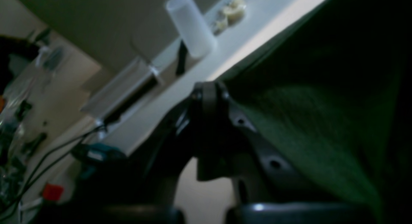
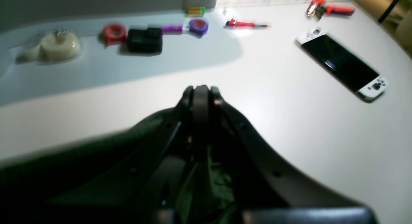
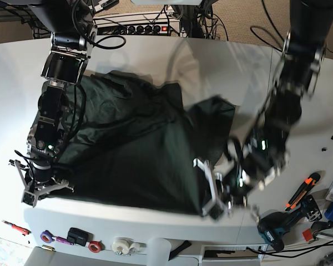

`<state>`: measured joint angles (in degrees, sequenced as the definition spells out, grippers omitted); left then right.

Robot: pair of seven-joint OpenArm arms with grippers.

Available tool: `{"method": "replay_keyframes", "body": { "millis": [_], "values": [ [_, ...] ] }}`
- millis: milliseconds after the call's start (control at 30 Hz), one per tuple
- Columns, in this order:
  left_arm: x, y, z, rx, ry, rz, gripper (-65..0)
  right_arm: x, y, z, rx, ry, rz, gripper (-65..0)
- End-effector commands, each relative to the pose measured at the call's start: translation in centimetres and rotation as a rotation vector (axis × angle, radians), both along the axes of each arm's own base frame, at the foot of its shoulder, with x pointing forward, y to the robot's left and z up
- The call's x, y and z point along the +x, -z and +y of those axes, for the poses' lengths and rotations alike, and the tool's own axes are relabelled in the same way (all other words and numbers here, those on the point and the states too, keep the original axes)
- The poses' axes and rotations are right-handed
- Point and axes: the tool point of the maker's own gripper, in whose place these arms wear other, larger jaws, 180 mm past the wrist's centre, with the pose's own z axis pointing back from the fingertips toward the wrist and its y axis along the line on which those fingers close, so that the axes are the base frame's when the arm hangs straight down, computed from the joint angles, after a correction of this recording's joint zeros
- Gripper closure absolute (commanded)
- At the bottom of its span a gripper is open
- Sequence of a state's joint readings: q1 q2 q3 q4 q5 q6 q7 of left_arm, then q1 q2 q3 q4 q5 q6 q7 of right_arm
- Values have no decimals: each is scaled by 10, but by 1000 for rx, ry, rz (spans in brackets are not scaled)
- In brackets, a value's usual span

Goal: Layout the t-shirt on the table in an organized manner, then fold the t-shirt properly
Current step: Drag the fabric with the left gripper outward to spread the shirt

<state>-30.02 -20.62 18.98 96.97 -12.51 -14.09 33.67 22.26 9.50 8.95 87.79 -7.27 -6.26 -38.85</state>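
On the white table (image 3: 222,72), both grippers pinch the rumpled t-shirt (image 3: 133,149).

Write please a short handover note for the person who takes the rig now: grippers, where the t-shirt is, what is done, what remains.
Left gripper: shut on the t-shirt at its near edge.
Right gripper: shut on the t-shirt at the other near corner.
T-shirt: on the table, stretched between both arms, far part rumpled.
Done: garment gripped on both sides, partly spread.
Left: flatten it fully, then fold.
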Motion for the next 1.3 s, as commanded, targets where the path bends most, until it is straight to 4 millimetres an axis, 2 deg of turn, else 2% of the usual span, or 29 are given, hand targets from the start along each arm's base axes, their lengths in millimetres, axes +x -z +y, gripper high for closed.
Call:
{"method": "replay_keyframes", "body": {
  "millis": [0, 100, 233, 333, 400, 467, 633, 733, 833, 967, 1000, 1067, 1100, 1133, 1267],
  "values": [
    [16, -36, -1, -49, 4, -76, 0, 5, -30, -5, -37, 14, -85, 0],
    [48, -69, -2, -84, 6, -93, 0, 6, -26, -7, -46, 38, -73, 0],
    [85, -113, -11, -124, 10, -106, 0, 12, 0, -12, -38, 61, -12, 0],
    [108, -126, -14, -139, -15, -76, 0, 18, 26, -15, -28, 63, 54, 0],
    [121, -119, -15, -147, -34, -32, 0, 21, 41, -16, -25, 60, 81, 0],
    [129, -103, -18, -166, -38, 11, 0, 22, 47, -18, -46, 61, 93, 0],
    [139, -45, -28, -196, -29, 144, 0, 21, 39, -26, -64, 104, 61, 0],
    [141, -19, -31, -224, -40, 191, 0, 22, 36, -27, -66, 105, 57, 0],
    [142, -7, -32, -243, -37, 159, 0, 22, 36, -27, -66, 105, 58, 0],
    [139, 5, -32, -186, -11, 58, 0, 22, 36, -27, -67, 106, 58, 0],
    [138, 8, -32, -173, -7, 51, -50, 22, 35, -27, -67, 106, 56, 0],
    [138, 14, -30, -166, -25, 43, -251, 23, 33, -27, -69, 104, 50, 0],
    [141, 14, -25, -161, -58, 26, -314, 24, 32, -26, -68, 99, 49, 0],
    [144, 14, -21, -157, -93, 2, -340, 26, 31, -24, -69, 85, 52, -7],
    [147, 20, -16, -105, -124, -23, -343, 32, 32, -15, -76, 24, 65, -182]
  ]
}}
